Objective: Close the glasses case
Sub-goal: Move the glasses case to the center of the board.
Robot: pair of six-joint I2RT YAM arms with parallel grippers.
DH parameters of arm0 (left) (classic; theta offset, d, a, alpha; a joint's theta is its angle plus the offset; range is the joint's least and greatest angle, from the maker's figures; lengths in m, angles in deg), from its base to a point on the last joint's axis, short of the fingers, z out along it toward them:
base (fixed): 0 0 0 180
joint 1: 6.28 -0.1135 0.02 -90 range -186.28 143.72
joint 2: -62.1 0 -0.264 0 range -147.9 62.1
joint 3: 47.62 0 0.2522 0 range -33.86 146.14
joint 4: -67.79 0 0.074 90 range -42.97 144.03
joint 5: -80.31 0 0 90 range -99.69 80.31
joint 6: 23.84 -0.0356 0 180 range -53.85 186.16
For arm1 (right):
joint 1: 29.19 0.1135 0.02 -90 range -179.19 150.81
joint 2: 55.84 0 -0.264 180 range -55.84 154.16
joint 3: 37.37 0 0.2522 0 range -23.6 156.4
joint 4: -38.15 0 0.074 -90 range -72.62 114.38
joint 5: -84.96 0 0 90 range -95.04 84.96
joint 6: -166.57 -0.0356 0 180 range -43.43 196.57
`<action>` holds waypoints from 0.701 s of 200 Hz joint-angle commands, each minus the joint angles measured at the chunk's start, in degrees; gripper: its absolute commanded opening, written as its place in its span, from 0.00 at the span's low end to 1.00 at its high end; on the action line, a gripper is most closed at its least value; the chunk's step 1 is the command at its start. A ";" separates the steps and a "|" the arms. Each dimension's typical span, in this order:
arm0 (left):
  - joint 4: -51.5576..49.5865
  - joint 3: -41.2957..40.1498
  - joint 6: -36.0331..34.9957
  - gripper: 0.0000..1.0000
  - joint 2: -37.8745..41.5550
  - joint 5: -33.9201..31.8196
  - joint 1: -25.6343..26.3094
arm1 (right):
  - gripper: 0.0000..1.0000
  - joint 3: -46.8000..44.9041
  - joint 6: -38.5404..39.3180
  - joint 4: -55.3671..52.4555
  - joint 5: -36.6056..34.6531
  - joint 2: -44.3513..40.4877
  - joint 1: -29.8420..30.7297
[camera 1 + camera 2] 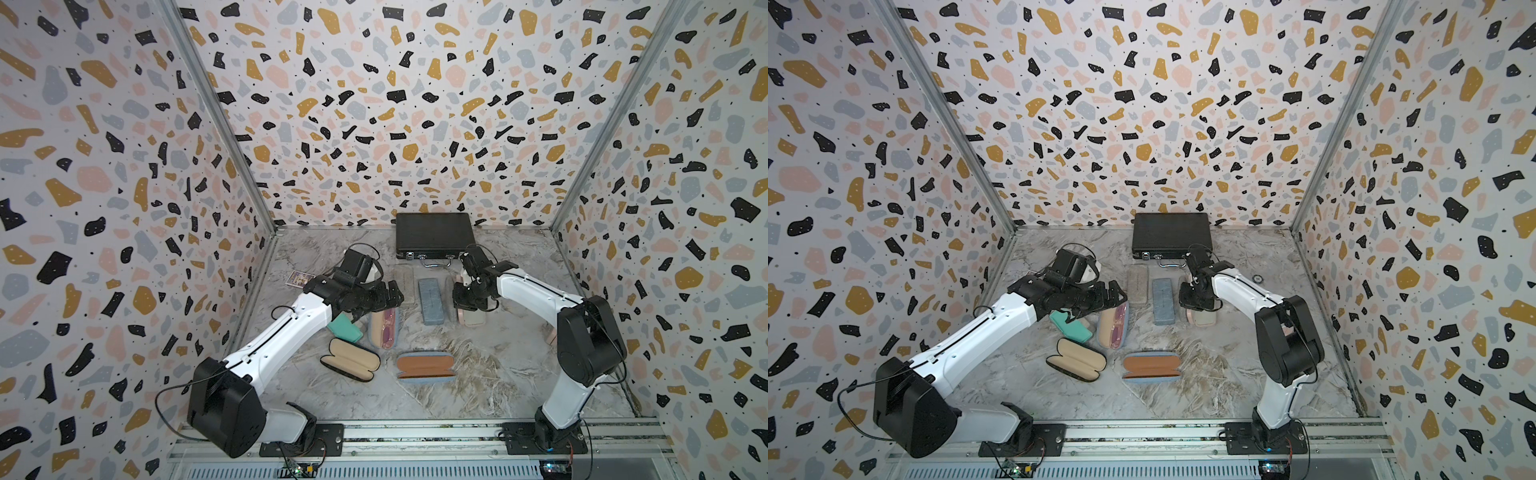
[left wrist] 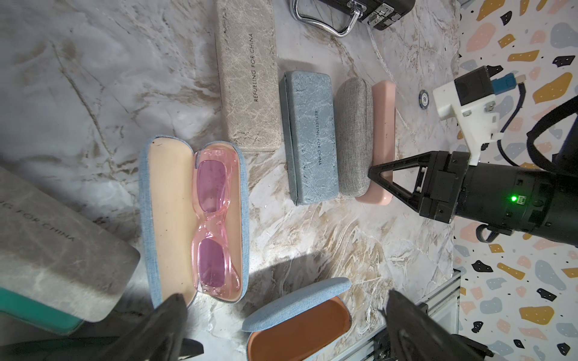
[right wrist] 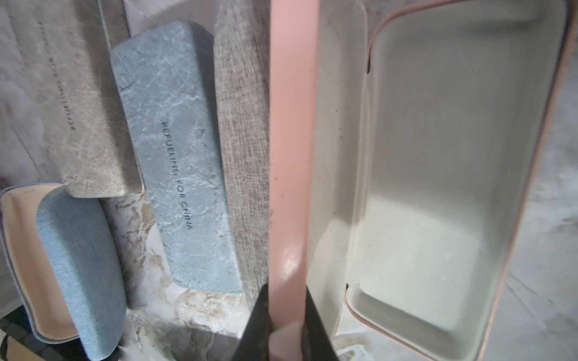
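Marbled tabletop (image 1: 478, 374) is crowded with cases. The pink case (image 2: 384, 125) is held by its upright lid (image 3: 292, 125), clamped in the right gripper (image 3: 286, 312), with the long axis running straight ahead. Its tray (image 3: 438, 156) lies just beside the lid, on the side away from the grey case (image 3: 242, 156). The left gripper (image 1: 392, 296), spread wide, is kept well apart.

Desk (image 1: 498, 386) rear: we log the briefcase (image 1: 434, 235) at the wall (image 1: 415, 124).
Before it: lettered case (image 1: 431, 301), fabric case (image 2: 355, 137), open case (image 3: 438, 156), left to right.
Further left: glasses (image 2: 212, 218) in hinged case (image 2: 162, 218).
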 commanded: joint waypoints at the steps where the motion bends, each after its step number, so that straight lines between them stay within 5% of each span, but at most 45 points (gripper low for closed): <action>1: -0.40 -0.70 -0.74 0.99 1.56 -0.56 -0.48 | 0.09 2.72 -0.85 1.27 1.26 0.89 1.20; 78: -0.84 -0.53 -0.71 0.99 1.53 -0.83 -0.67 | 0.08 8.02 -2.34 1.65 1.42 5.13 5.32; 140: 0.63 -0.26 0.04 0.99 0.22 0.75 -0.67 | 0.08 2.65 -2.06 -2.46 -8.57 -2.50 3.13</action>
